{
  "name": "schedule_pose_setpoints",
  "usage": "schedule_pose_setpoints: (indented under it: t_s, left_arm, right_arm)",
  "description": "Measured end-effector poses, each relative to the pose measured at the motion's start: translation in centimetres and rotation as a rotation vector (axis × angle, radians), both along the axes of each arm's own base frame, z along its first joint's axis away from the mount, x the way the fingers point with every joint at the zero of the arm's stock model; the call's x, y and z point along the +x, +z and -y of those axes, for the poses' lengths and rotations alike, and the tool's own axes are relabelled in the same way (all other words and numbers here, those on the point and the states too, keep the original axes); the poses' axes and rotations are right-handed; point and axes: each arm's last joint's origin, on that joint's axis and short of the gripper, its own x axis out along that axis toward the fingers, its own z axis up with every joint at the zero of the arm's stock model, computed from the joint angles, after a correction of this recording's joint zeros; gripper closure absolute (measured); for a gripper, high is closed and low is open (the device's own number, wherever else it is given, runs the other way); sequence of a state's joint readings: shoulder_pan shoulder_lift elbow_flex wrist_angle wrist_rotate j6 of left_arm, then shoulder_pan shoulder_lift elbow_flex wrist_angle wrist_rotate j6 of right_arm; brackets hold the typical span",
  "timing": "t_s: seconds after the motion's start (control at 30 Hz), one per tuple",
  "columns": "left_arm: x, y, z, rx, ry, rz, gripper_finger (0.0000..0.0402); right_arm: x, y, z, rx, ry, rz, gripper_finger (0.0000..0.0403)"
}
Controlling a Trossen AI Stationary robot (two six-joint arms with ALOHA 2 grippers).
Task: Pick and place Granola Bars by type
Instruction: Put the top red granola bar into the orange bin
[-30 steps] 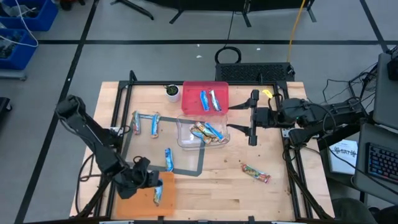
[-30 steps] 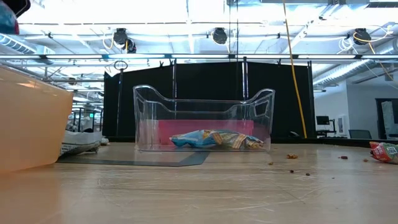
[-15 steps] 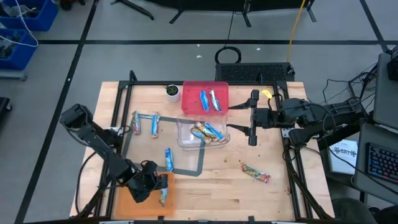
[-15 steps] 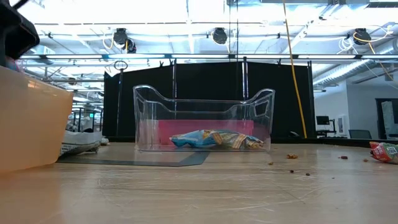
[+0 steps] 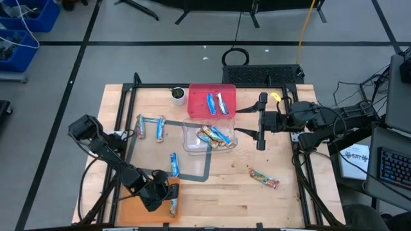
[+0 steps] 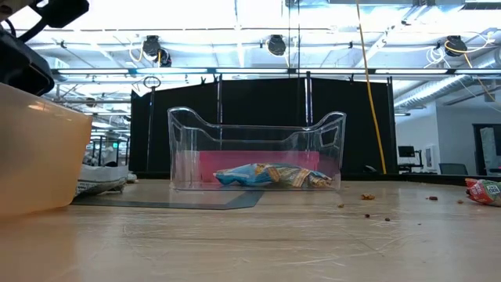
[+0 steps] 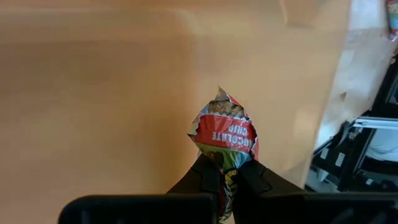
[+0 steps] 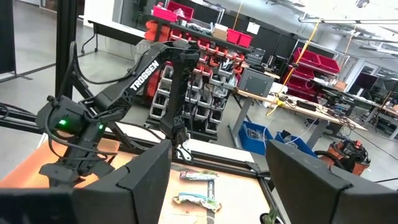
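Note:
My left gripper (image 5: 168,200) hangs over the orange bin (image 5: 138,208) at the table's near left and is shut on a granola bar (image 7: 224,129) in a red and green wrapper. My right gripper (image 5: 261,122) waits open at the table's right, beside the clear bin (image 5: 209,136), which holds several bars. Two blue bars (image 5: 216,102) lie in the red bin (image 5: 200,97). Loose bars lie flat on the table: two at the left (image 5: 151,127), a blue one (image 5: 174,164), and a red and green one (image 5: 264,179). My left gripper pinches the granola bar by one end (image 7: 227,163) between its two fingers (image 7: 202,177), coming from above and pointing down. The bar hangs below the fingers over the orange bin's floor (image 7: 93,93). Whether its crimped far end (image 7: 222,107) touches the floor, I cannot tell.
A small white cup (image 5: 178,95) stands at the far side by the red bin. A dark mat (image 5: 192,172) lies under the clear bin and the loose blue bar. In the low view the orange bin (image 6: 39,153) fills the left and crumbs (image 6: 365,197) dot the wood.
My left gripper, shut on the bar, has moved toward the table's near edge and a little to the right, over the orange bin, and the arm has come lower in the low view. The right arm has kept still.

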State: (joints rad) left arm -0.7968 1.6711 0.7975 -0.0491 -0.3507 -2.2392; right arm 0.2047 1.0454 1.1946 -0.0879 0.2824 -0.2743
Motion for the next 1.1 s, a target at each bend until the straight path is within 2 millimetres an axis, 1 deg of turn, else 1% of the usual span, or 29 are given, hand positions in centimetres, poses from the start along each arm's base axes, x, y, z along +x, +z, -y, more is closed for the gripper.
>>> schedule_pose_setpoints:
  t_s: [0.1, 0.13, 0.37, 0.6, 0.87, 1.0, 1.1]
  left_arm:
    - [0.1, 0.0, -0.1, -0.001, 0.005, -0.002, 0.0387]
    - [0.1, 0.0, -0.2, 0.000, 0.007, -0.003, 0.0380]
    - [0.3, 0.0, -0.4, 0.009, 0.028, 0.003, 0.0299]
    - [0.4, 0.0, -0.6, 0.038, 0.034, 0.022, 0.0233]
    - [0.4, 0.2, -0.7, 0.062, 0.051, 0.041, 0.0168]
    - [0.2, 0.7, -0.9, 0.071, 0.058, 0.046, 0.0141]
    - [0.1, 1.5, -1.0, 0.078, 0.045, 0.079, 0.0125]
  right_arm:
    - [0.0, 0.0, 0.0, 0.000, 0.000, 0.000, 0.0149]
    - [0.0, 0.0, 0.0, 0.000, 0.000, 0.000, 0.0149]
    - [0.0, 0.0, 0.0, 0.025, 0.000, 0.001, 0.0149]
    - [0.0, -0.2, 0.0, 0.021, 0.000, -0.019, 0.0149]
    - [0.0, -0.3, 0.0, 0.018, 0.000, -0.024, 0.0149]
    - [0.0, -0.3, 0.0, 0.017, 0.000, -0.029, 0.0149]
    - [0.0, -0.3, 0.0, 0.017, 0.000, -0.029, 0.0149]
